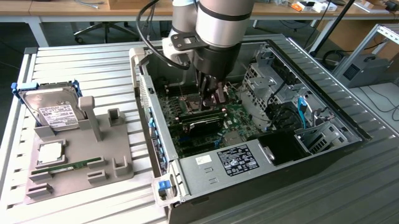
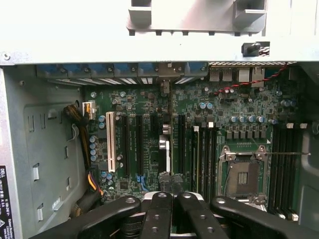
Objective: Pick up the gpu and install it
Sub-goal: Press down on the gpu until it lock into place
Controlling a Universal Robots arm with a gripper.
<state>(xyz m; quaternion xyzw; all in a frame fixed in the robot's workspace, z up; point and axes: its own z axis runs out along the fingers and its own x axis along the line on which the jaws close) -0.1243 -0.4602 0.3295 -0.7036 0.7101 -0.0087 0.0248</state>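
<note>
The gpu [image 1: 203, 123] stands on edge in a slot of the green motherboard [image 1: 236, 116] inside the open computer case [image 1: 249, 158]. In the wrist view the gpu [image 2: 166, 144] shows edge-on as a thin strip running between the black slots. My gripper [image 1: 212, 103] hangs straight down into the case, just above the card's upper edge. Its black fingers [image 2: 158, 211] lie pressed together, and the gripper [image 2: 172, 196] is shut with nothing visible between them. Whether the fingertips touch the card cannot be told.
A grey holder [image 1: 81, 179] lies beside the case at the exterior view's left, carrying a silver hard drive [image 1: 53, 111], a square processor [image 1: 50, 153] and a green memory stick [image 1: 65, 167]. An empty processor socket [image 2: 244, 174], case walls and a drive cage [image 1: 268, 74] surround the gripper.
</note>
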